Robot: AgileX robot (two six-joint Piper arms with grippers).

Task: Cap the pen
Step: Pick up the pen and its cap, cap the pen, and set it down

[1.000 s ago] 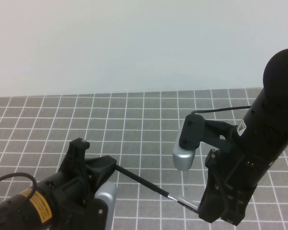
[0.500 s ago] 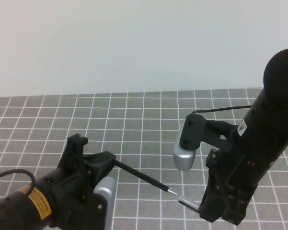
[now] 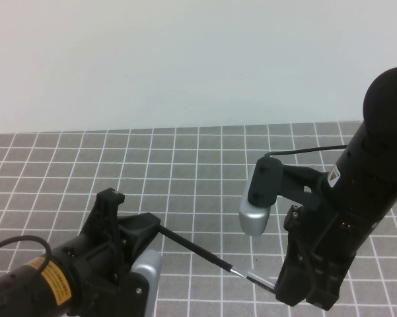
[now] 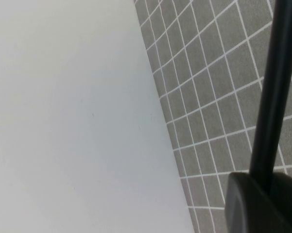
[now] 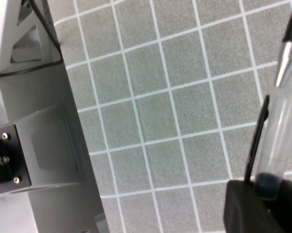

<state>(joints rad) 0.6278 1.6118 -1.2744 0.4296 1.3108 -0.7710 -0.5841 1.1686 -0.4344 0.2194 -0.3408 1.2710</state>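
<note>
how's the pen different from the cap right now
The pen is a long, slim black shaft with a silver tip; the cap is a short clear tube with a black clip. The pen sits in the left gripper, the cap in the right gripper. Both are gripped at one end, roughly in line, tip at the cap's mouth.

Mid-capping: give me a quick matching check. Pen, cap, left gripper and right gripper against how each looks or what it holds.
Things:
1. pen
2. cap
3. left gripper
4. right gripper

States:
A. clear tube with a black clip
B. lower right of the high view, shut on the cap
C. black shaft, silver tip at the cap's mouth
D. lower left of the high view, shut on the pen

Pairs: 1-C, 2-A, 3-D, 4-B
</note>
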